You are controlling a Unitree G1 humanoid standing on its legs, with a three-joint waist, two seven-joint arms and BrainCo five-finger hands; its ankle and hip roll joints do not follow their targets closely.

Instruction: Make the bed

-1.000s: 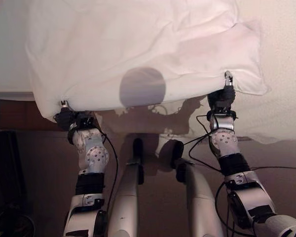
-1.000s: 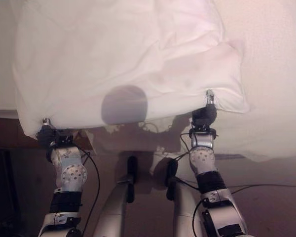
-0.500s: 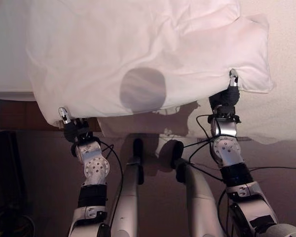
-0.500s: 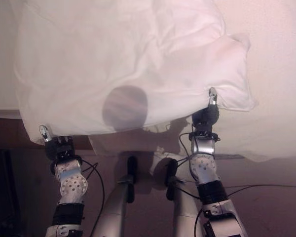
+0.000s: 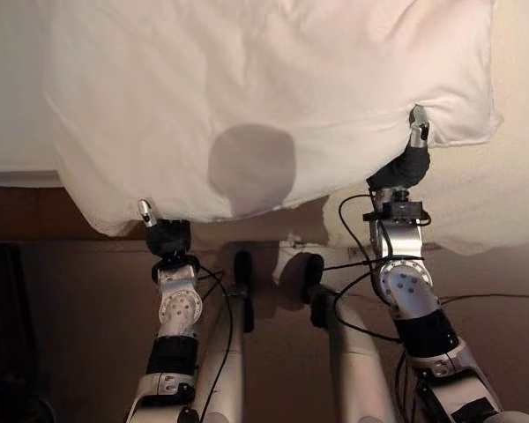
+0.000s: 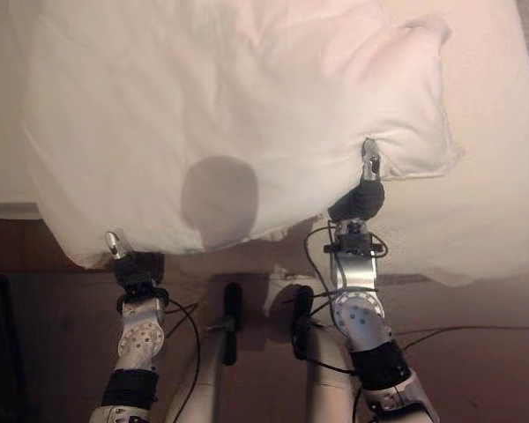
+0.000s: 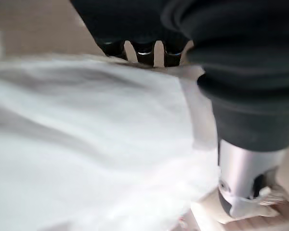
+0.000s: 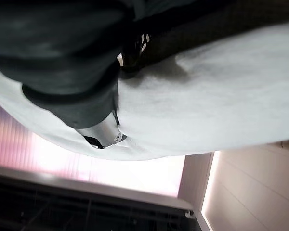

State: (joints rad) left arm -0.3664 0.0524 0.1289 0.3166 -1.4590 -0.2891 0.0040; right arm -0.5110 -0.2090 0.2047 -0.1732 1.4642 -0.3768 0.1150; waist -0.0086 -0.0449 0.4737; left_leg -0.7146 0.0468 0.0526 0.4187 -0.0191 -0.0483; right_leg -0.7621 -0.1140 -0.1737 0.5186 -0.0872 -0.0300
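white duvet (image 5: 247, 97) bunched over the bed's (image 5: 520, 203) near edge, hanging off it | left hand (image 5: 163, 233) open, touching its lower-left hem | right hand (image 5: 410, 163) gripping its right near edge

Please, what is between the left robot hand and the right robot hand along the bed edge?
In the left eye view, the near edge of the white duvet spans from the left robot hand to the right robot hand.
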